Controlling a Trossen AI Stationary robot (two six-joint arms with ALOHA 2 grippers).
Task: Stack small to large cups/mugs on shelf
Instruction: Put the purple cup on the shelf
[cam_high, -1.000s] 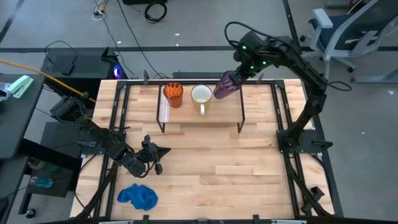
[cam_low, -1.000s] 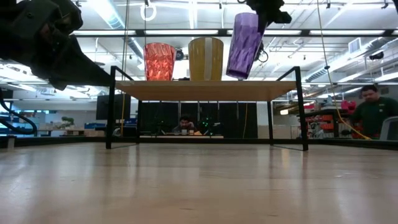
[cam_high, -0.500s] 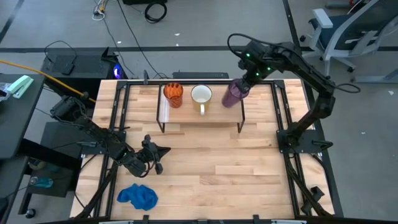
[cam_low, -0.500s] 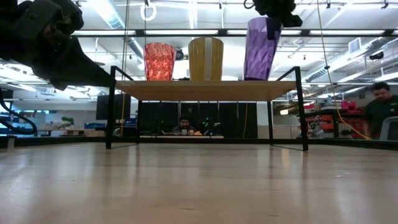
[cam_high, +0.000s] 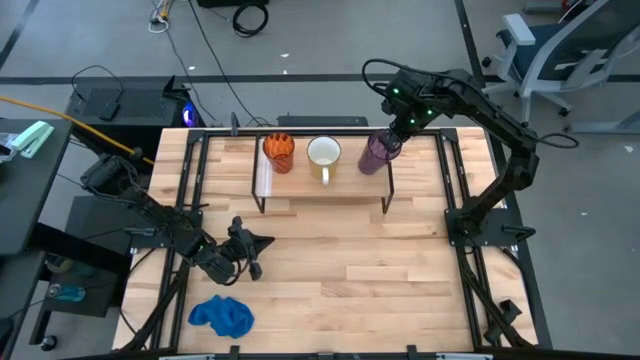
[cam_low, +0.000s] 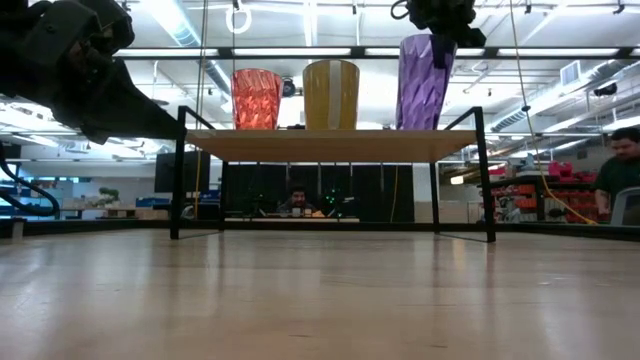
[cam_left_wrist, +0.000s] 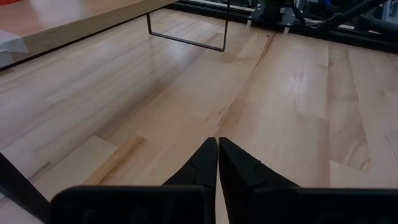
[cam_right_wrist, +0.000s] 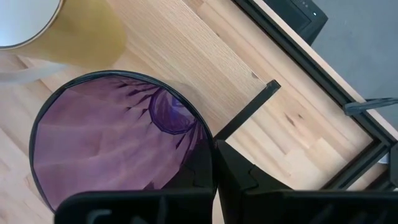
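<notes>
On the light-wood shelf (cam_high: 322, 185) stand an orange swirl cup (cam_high: 279, 152) at the left, a yellowish mug (cam_high: 323, 153) with a white handle in the middle, and a taller purple tumbler (cam_high: 375, 155) at the right end, each on its base. They show in a row in the low view: the cup (cam_low: 256, 98), the mug (cam_low: 330, 94), the tumbler (cam_low: 424, 85). My right gripper (cam_right_wrist: 214, 146) is above the tumbler, shut on its rim. My left gripper (cam_left_wrist: 217, 142) is shut and empty, low over the table's near left part (cam_high: 255, 243). My right gripper holds the purple tumbler by its rim (cam_right_wrist: 208, 138), on the side away from the mug. One finger (cam_right_wrist: 198, 171) is inside the tumbler and one (cam_right_wrist: 235, 171) outside. The fingers come from above, pointing down. The tumbler stands upright with its base (cam_low: 418, 126) on the shelf board.
A crumpled blue cloth (cam_high: 222, 315) lies at the table's near left corner. The shelf's black legs (cam_low: 485, 180) stand on the far half of the wooden tabletop (cam_high: 350, 270). People show in the room beyond the table (cam_low: 620, 175).
My right gripper has carried the purple tumbler toward the table's right edge and down. The tumbler was tilted and lifted clear next to the mug; it now stands upright on the shelf's right end. The gripper stays shut on its rim.
</notes>
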